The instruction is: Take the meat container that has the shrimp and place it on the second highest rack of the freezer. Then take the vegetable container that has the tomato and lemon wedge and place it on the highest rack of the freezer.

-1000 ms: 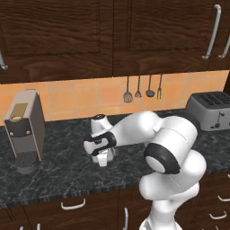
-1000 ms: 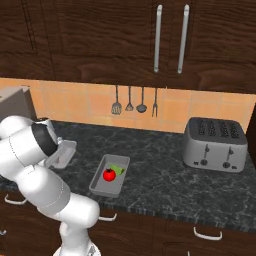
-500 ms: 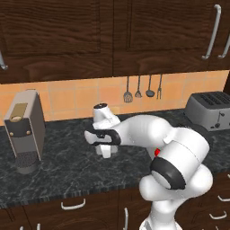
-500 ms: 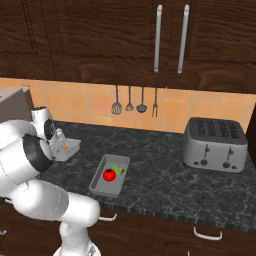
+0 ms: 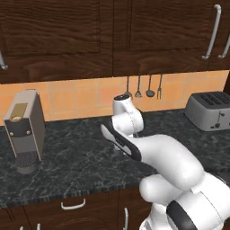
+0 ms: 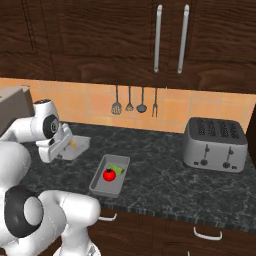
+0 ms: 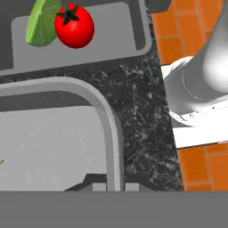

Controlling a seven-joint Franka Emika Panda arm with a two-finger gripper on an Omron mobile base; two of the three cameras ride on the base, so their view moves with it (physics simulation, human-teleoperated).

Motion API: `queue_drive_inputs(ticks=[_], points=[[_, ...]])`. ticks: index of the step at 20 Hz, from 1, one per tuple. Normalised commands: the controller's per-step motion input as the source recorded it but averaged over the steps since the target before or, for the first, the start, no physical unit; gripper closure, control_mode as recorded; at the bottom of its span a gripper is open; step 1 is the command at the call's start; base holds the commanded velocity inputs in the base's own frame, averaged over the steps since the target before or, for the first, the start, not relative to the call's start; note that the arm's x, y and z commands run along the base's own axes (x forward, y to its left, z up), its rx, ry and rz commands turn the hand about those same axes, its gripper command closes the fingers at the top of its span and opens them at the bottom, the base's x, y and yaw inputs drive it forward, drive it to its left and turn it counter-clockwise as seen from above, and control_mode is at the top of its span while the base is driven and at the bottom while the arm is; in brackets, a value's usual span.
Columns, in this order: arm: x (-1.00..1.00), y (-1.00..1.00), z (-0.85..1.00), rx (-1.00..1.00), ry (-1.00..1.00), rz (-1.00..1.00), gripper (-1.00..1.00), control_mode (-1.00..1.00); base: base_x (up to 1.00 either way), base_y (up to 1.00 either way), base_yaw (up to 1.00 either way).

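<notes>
The meat container (image 6: 79, 148), a shallow grey tray, is held just above the counter's left with the orange shrimp (image 6: 73, 144) in it. My gripper (image 6: 62, 150) is at its near edge. In the hand view the gripper (image 7: 111, 182) is shut on the tray's rim (image 7: 109, 120), one fingertip on each side of the wall, and a sliver of shrimp (image 7: 1, 163) shows at the left edge. The vegetable container (image 6: 101, 184) lies just to the right, holding the tomato (image 6: 109, 174) (image 7: 74, 26) and the green lemon wedge (image 6: 118, 169) (image 7: 39, 22). The freezer and its racks are out of view.
A coffee machine (image 5: 24, 130) stands at the counter's left end and a toaster (image 6: 215, 145) at the right. Utensils (image 6: 135, 102) hang on the orange tile wall, and dark cabinets (image 6: 170, 35) sit overhead. Drawers (image 5: 74, 204) run under the counter's front edge.
The arm has swung its elbow down and toward the base while the hand stayed at the meat container. The tray has shifted slightly right with the gripper.
</notes>
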Motion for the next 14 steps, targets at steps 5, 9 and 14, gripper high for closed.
queue_drive_inputs(ticks=[5,9,14], points=[[-0.46,-0.81,0.62,0.0,-0.17,-0.01,1.0,-1.0,0.0,0.0,0.0],[-0.53,-0.77,0.74,0.0,-0.17,-0.01,1.0,-1.0,0.0,0.0,0.0],[-0.63,-0.59,0.62,0.0,-0.07,0.0,1.0,-1.0,0.0,0.0,0.0]])
